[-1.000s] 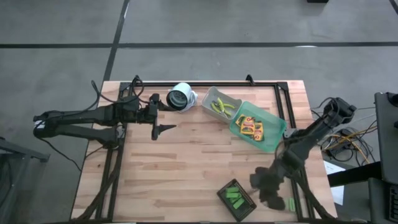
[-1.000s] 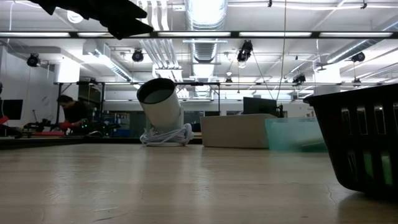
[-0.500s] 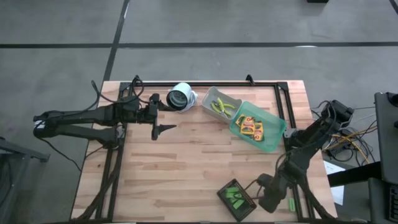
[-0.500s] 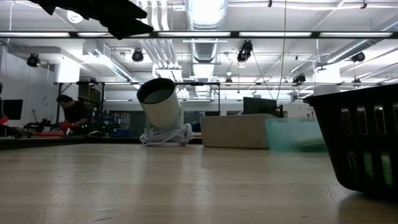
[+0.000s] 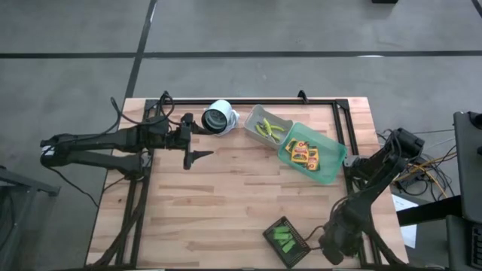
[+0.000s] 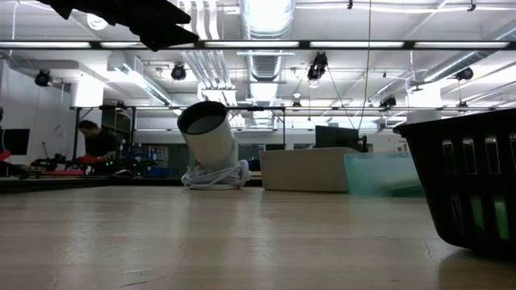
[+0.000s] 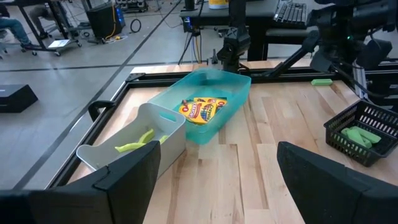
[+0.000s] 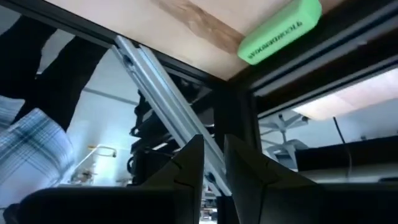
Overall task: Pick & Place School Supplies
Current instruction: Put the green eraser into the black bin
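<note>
Yellow packs [image 5: 304,153] lie in the green bin [image 5: 329,167], and yellow-handled tools [image 5: 268,129] in the grey bin [image 5: 256,119]. Green blocks [image 5: 283,235] lie in the black basket [image 5: 295,248]. One more green block [image 8: 280,31] rests flat on the table's near right edge. My right gripper [image 5: 330,245] hangs low beside the basket, near that edge. Its fingers [image 8: 186,165] are almost together with nothing between them, and the block is a little way ahead. My left gripper [image 5: 197,156] waits open above the table's left half.
A white cylinder [image 5: 218,118] on a coiled cable stands at the far edge, left of the grey bin. A black metal frame [image 5: 343,120] rims the table. The bare wood middle of the table [image 5: 226,196] is free. A person works far behind the table [image 6: 95,145].
My right gripper has sunk toward the table's near right edge, beside the basket, and its wrist has rolled strongly. The fingers stay close together and hold nothing. My left arm and all the things have kept still.
</note>
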Robot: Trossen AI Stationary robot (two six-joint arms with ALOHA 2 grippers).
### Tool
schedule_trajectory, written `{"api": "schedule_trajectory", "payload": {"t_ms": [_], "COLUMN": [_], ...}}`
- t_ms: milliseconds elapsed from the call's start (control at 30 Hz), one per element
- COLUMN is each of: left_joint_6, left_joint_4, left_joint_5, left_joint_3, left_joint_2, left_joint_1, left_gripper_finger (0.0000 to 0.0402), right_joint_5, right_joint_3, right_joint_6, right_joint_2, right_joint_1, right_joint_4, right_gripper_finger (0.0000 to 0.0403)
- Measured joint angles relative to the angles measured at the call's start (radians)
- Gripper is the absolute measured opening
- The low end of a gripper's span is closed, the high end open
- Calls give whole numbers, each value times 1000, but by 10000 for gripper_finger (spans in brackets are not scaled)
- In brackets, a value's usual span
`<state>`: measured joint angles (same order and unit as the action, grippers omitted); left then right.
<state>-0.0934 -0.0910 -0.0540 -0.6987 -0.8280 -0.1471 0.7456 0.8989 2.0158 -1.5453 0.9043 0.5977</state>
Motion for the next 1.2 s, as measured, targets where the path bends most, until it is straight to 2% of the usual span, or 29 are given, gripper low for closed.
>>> {"api": "schedule_trajectory", "payload": {"t_ms": [233, 400, 567, 800, 967, 1200], "left_joint_6": [0, 0, 0, 0, 0, 0], "left_joint_4": [0, 0, 0, -5, -8, -8], "left_joint_5": [0, 0, 0, 0, 0, 0], "left_joint_3": [0, 0, 0, 0, 0, 0], "left_joint_2": [0, 0, 0, 0, 0, 0], "left_joint_1": [0, 0, 0, 0, 0, 0], "left_gripper_finger": [328, 328, 328, 328, 328, 328], "right_joint_5": [0, 57, 67, 66, 66, 1], "right_joint_3": [0, 0, -4, -18, -19, -32], "right_joint_6": [-126, -263, -258, -403, -501, -536], "right_joint_2": [-28, -29, -45, -129, -170, -171], "right_joint_1": [-14, -22, -18, -19, -18, -19], "right_joint_4": [-15, -21, -19, 12, 117, 135], "right_gripper_finger": [61, 61, 61, 55, 45, 43]}}
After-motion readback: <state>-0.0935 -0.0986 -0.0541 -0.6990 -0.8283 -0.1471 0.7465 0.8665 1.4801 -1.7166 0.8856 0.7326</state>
